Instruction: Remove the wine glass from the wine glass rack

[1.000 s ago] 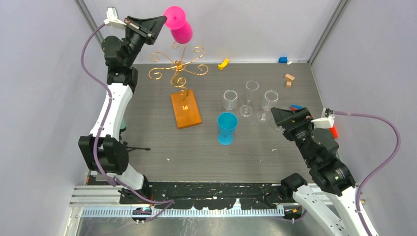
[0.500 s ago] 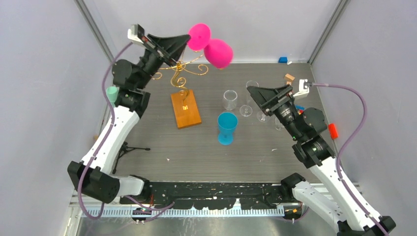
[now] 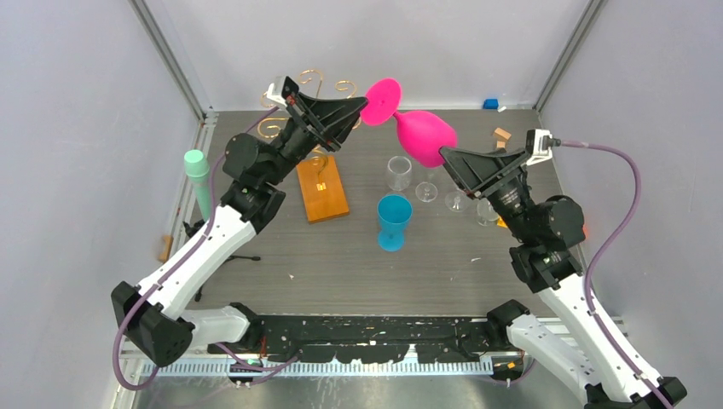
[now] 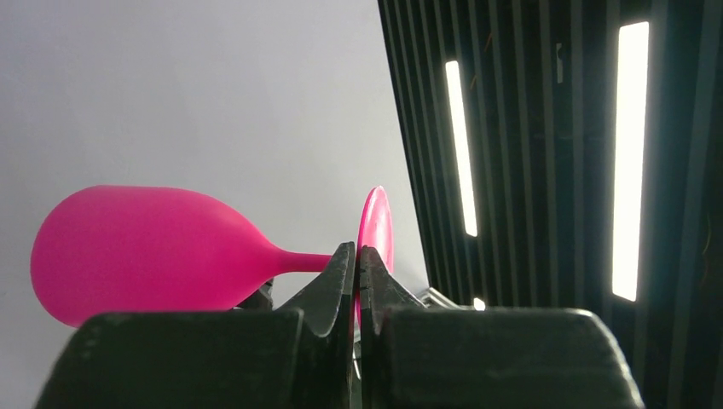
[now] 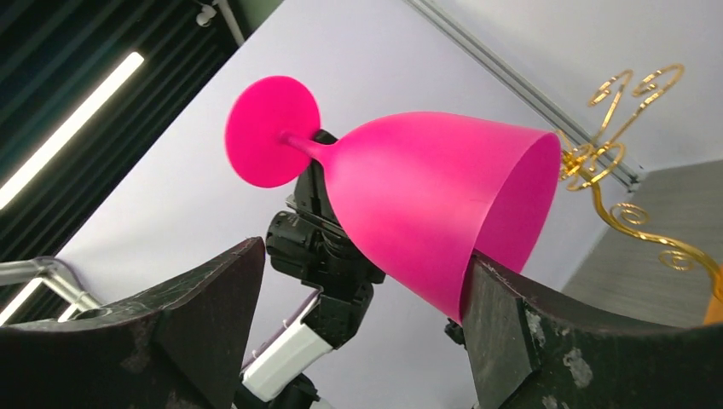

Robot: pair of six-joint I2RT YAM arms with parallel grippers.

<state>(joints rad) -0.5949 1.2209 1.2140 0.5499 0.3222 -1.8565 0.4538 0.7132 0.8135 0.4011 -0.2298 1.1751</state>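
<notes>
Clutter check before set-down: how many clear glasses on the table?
4. One stemless clear glass just behind the blue cup; three stemmed clear glasses to its right, bowls partly covered by the right end effector.

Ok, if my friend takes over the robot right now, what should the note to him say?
Left gripper: shut on the pink glass, jaws pinching the edge of the foot.
Right gripper: open, jaws on either side of the bowl, not closed on it.
Glass: in the air, lying sideways, to the right of the rack and clear of its gold arms.
Done: the glass is off the rack.
Left: probably pass it to the right gripper or set it on the table, away from the clear glasses and the blue cup.
</notes>
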